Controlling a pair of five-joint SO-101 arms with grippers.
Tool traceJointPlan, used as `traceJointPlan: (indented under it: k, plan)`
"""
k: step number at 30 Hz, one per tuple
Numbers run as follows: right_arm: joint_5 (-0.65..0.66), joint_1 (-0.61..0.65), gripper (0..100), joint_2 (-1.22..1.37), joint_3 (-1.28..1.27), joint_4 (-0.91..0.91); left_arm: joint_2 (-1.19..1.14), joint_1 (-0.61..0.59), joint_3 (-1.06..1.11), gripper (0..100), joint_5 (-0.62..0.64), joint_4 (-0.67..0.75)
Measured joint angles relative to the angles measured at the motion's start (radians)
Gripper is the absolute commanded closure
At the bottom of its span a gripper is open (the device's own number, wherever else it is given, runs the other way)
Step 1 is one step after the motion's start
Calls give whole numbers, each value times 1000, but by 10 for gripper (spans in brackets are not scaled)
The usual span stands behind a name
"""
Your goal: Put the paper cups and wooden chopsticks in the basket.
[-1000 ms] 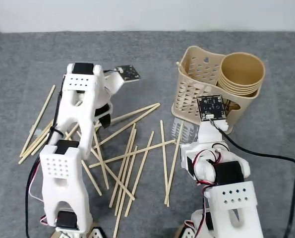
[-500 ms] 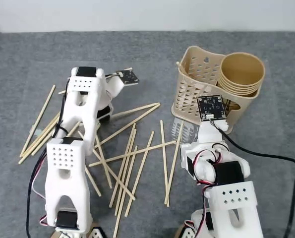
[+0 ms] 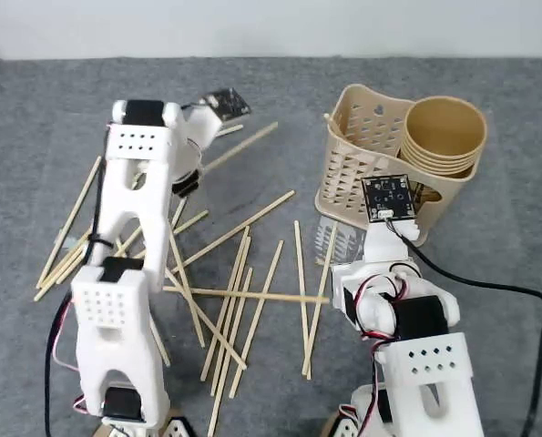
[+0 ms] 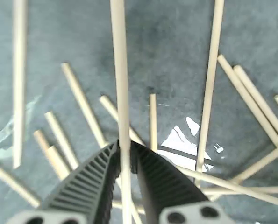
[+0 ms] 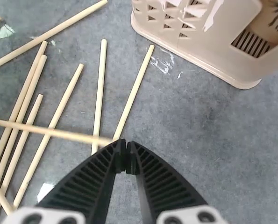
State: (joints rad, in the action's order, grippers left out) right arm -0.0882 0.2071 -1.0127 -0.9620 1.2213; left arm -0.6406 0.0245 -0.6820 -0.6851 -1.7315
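My left gripper [image 4: 125,151] is shut on one wooden chopstick [image 4: 119,70], held above the grey mat. From above, this chopstick [image 3: 244,141] sticks out of the left arm [image 3: 143,155] towards the beige basket [image 3: 357,159]. A stack of paper cups [image 3: 444,137] stands inside the basket at its right end. Several loose chopsticks [image 3: 225,300] lie scattered on the mat between the arms. My right gripper [image 5: 125,156] is shut with nothing in it, low over the mat just in front of the basket [image 5: 199,32], with loose chopsticks [image 5: 99,93] beside it.
More chopsticks [image 3: 66,246] lie in a bundle at the mat's left side. The right arm's black cable [image 3: 489,284] runs off to the right. Open mat lies to the right of the basket and along the back.
The left arm has risen and swung towards the back with a chopstick in its gripper, its free end now pointing at the basket. One loose chopstick has shifted to lie crosswise. The right arm is still.
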Motion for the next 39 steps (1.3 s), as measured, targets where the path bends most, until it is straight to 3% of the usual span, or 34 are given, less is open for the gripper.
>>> traceJointPlan:
  k: [12, 18, 23, 29, 39]
  plan:
    - [0, -6, 990, 0, 0, 9, 529, 130, 77, 988, 241, -2]
    - [0, -41, 990, -3, 0, 35, 735, 241, 77, 988, 440, 100]
    - [0, -141, 991, -106, 0, 37, 815, 336, 91, 988, 592, 270]
    - [0, -215, 991, -278, -14, 37, 824, 413, 210, 988, 700, 578]
    - [0, -219, 991, -362, -38, 37, 824, 503, 489, 988, 813, 1060]
